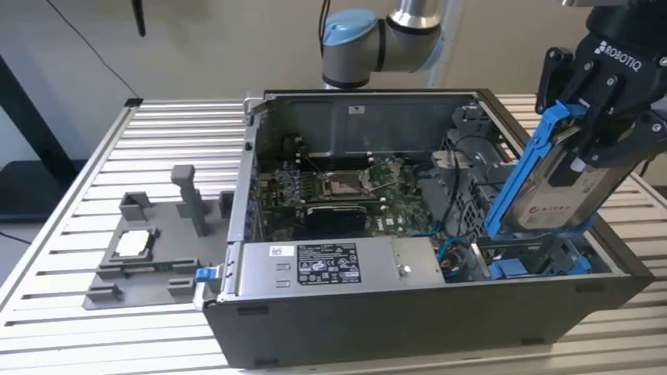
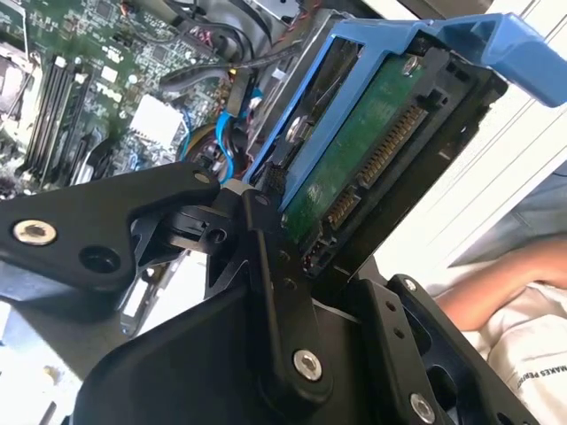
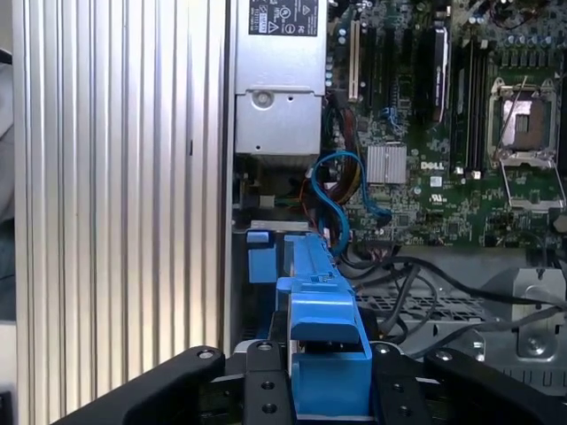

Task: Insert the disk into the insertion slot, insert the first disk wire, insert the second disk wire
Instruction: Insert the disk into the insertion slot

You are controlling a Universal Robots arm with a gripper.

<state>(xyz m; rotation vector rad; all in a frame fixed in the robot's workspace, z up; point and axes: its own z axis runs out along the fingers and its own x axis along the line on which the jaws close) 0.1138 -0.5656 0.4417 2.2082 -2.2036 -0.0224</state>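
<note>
**Disk held tilted above its bay**

Clamped by its blue carrier in the closed hand, the disk slopes downward, seemingly to line its lower end up for sliding in. Just beneath the hand, the insertion slot waits inside the open computer case on the desk; the disk is not yet seated.

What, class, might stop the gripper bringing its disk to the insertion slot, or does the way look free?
Probably free. The gripper, jaws shut on the disk, holds it tilted with its lower end just above the insertion slot. Nothing seems to lie between; the blue cables sit beside it.
</note>
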